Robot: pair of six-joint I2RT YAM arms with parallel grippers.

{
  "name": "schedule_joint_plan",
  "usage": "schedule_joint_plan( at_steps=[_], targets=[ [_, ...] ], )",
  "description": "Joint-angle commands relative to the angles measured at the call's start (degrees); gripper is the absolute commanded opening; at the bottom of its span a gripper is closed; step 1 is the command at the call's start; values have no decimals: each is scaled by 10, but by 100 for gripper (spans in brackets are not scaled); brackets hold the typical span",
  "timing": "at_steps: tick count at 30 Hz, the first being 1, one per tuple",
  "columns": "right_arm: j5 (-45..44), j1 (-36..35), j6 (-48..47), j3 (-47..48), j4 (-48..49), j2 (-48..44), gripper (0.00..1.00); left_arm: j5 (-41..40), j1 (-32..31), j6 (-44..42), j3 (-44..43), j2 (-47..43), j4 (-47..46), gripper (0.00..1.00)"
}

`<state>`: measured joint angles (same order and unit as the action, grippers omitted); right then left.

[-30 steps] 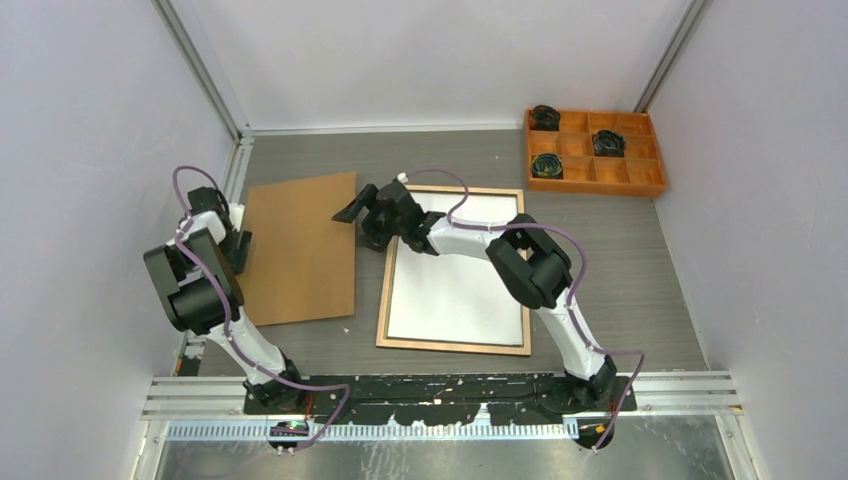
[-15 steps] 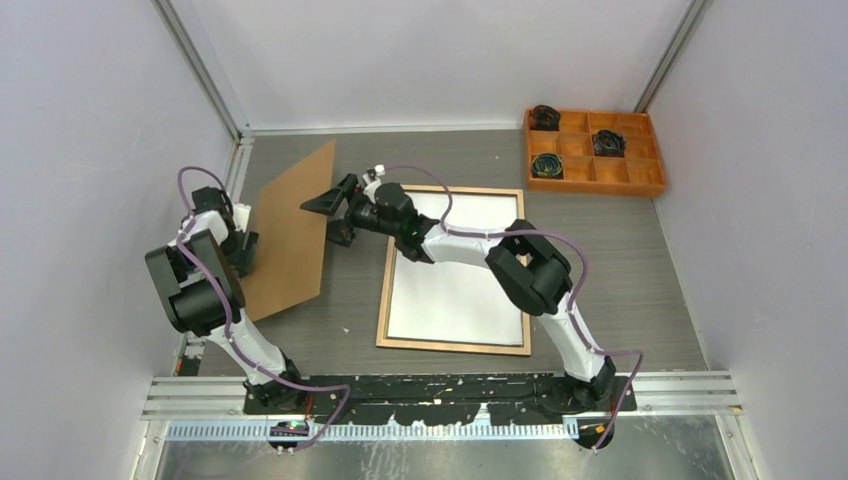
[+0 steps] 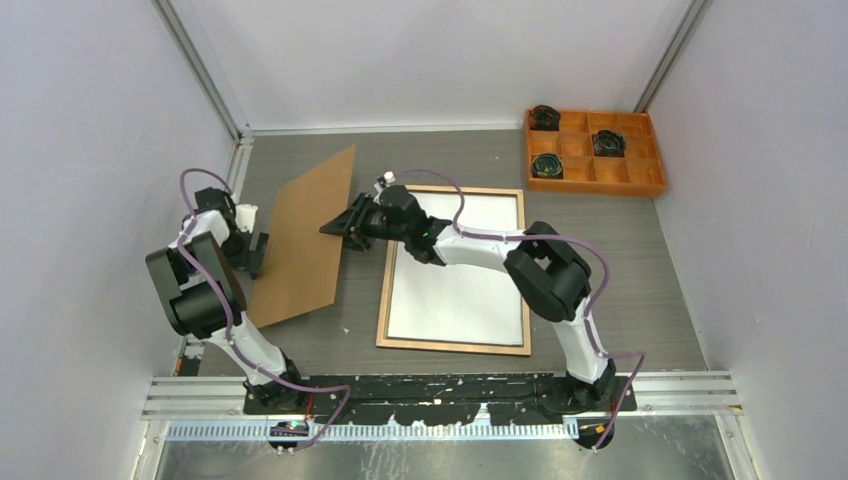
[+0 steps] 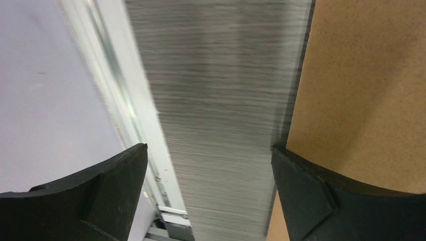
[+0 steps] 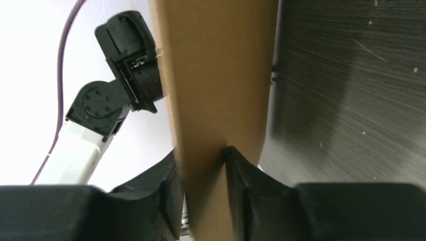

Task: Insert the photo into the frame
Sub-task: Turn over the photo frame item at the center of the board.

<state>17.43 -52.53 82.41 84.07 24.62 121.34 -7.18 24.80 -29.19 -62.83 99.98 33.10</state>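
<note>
Right end effector (image 3: 335, 226) pinching panel (image 3: 297, 250), grey tabletop (image 3: 620, 262)

Right arm (image 3: 545, 272) reaching far left, elbow bent, right gripper (image 3: 333, 226) pinched on a board (image 3: 300, 255) edge, left arm (image 3: 195, 290) folded back, left gripper (image 3: 256, 243) spread wide apart.

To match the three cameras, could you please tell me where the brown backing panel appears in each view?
Top external: the panel stands tilted, left of centre, its right edge held by the right gripper.
Left wrist: the panel fills the right side, beside the open left gripper.
Right wrist: the panel is a vertical strip at centre, pinched by the right gripper.
Shared landmark: the grey table, seen in all three.
</note>
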Motion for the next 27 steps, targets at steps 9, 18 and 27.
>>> schedule_joint_plan(
  at_steps=[9,18,27],
  targets=[
    [-51,-1,-59,96,-157,-60,1,309,-47,-42,-129,-144,224,100],
    [-88,56,-71,255,-294,-51,1,574,-48,-246,-108,-371,276,100],
    [-50,114,-11,255,-295,-74,1,644,-49,-456,-143,-429,425,100]
  ],
)
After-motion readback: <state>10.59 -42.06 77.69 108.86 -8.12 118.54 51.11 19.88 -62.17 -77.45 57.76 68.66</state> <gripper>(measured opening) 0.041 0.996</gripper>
